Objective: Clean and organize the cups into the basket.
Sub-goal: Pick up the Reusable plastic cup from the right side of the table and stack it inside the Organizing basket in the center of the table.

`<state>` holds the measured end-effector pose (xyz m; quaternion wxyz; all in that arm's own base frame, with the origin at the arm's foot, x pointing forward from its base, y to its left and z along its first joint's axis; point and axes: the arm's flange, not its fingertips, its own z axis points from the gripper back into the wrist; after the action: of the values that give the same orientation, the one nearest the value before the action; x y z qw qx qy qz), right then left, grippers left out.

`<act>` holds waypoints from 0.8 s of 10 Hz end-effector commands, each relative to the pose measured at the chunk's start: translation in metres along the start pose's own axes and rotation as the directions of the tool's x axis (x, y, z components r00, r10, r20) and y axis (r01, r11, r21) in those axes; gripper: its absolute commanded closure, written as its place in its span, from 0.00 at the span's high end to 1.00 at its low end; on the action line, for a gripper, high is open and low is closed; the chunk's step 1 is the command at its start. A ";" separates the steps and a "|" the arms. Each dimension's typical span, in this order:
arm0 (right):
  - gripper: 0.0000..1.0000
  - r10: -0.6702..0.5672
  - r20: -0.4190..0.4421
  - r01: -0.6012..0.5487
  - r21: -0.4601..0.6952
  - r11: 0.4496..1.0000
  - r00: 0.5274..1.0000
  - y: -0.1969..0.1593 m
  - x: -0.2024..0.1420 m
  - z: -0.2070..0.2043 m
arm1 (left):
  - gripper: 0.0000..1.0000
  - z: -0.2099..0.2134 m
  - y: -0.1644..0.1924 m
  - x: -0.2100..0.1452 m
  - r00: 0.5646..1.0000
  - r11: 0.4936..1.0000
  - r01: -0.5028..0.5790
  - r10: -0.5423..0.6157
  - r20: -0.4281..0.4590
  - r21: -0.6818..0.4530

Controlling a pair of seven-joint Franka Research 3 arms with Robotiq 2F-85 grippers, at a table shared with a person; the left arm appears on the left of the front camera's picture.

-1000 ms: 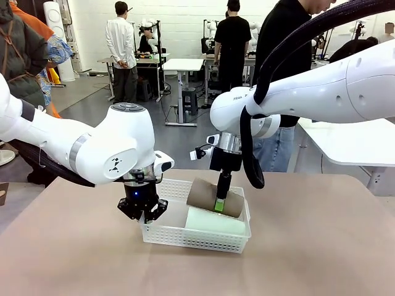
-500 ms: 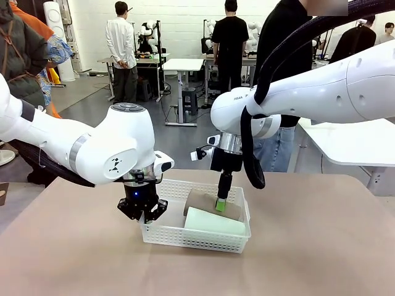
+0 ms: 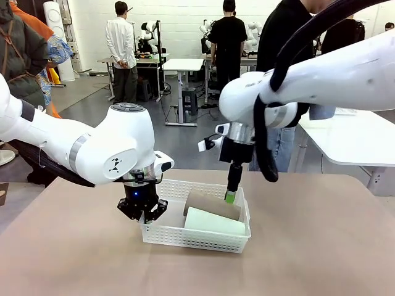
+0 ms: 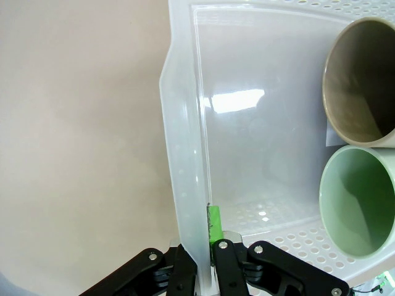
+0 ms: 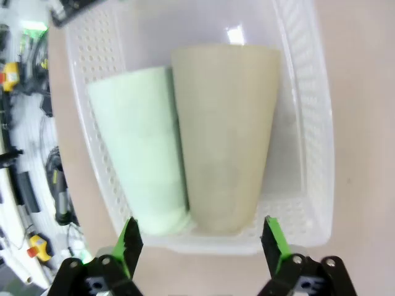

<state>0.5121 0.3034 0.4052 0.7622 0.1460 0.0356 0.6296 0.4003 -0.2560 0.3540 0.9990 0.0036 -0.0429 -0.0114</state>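
Items: tan cup point(image 3: 208, 203) and mint cup point(image 3: 213, 222) lie on their sides, touching, inside basket point(image 3: 191, 239). My L gripper point(image 3: 143, 211) pinches basket's left end wall, jaws narrow. My R gripper point(image 3: 230, 196) hangs just above tan cup, jaws wide, empty. Assessment: placing step looks complete for both. Next: raise R clear w/o clipping rim.

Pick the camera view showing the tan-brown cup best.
The right wrist view: it looks down on the tan-brown cup, whole length, lying in the basket beside the mint cup. The left wrist view gives its open mouth; the front view, part of its side behind the mint cup.
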 end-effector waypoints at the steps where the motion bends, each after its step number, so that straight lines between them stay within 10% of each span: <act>1: 1.00 0.069 0.183 -0.052 -0.096 0.994 0.981 0.047 -0.078 0.004 | 0.00 0.001 0.000 -0.001 1.000 1.000 -0.003 0.003 0.010 0.001; 6: 1.00 0.277 0.536 -0.179 -0.228 0.957 0.798 0.081 -0.227 -0.005 | 0.00 0.001 0.000 -0.001 1.000 1.000 -0.003 0.003 0.010 0.001; 8: 1.00 0.216 0.565 -0.134 -0.183 0.974 0.796 0.071 -0.242 -0.011 | 0.00 0.001 0.000 -0.001 1.000 1.000 -0.003 0.003 0.010 0.001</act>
<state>0.3861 0.0772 0.3872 0.6826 0.2636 -0.2610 0.6296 0.4002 -0.2559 0.3539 0.9990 0.0037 -0.0427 -0.0114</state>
